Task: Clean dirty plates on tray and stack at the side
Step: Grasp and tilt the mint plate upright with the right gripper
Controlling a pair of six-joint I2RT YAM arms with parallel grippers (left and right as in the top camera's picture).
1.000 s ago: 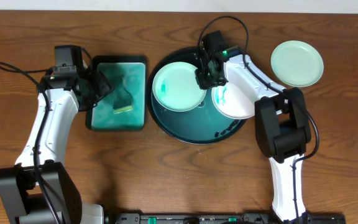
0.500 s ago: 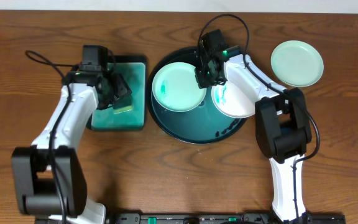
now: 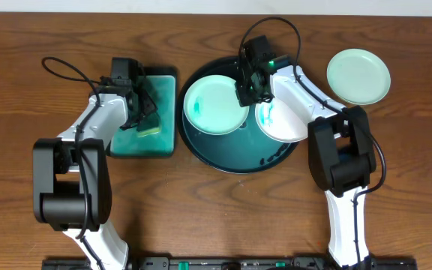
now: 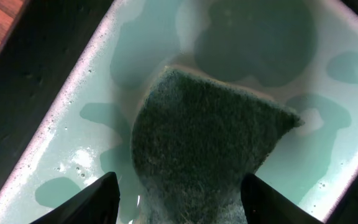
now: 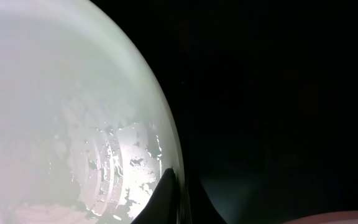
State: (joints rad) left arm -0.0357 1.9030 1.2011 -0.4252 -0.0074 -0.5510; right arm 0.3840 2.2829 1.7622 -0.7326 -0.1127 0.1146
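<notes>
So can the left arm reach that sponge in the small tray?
Probably yes: the left gripper hangs open directly above the sponge in the small tray, with nothing between them.

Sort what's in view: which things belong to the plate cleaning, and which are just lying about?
Job: round tray; mint plate in the tray; white plate; mint plate on the table; sponge; rectangular teal tray.
Lying about: only the arms' cables.

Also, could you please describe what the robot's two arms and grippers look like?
The left arm and right arm share white links between bulky black joints. A thin black cable loops off each wrist, and a small green light glows by the right gripper. The left gripper is black too, with dark flat fingers.
</notes>
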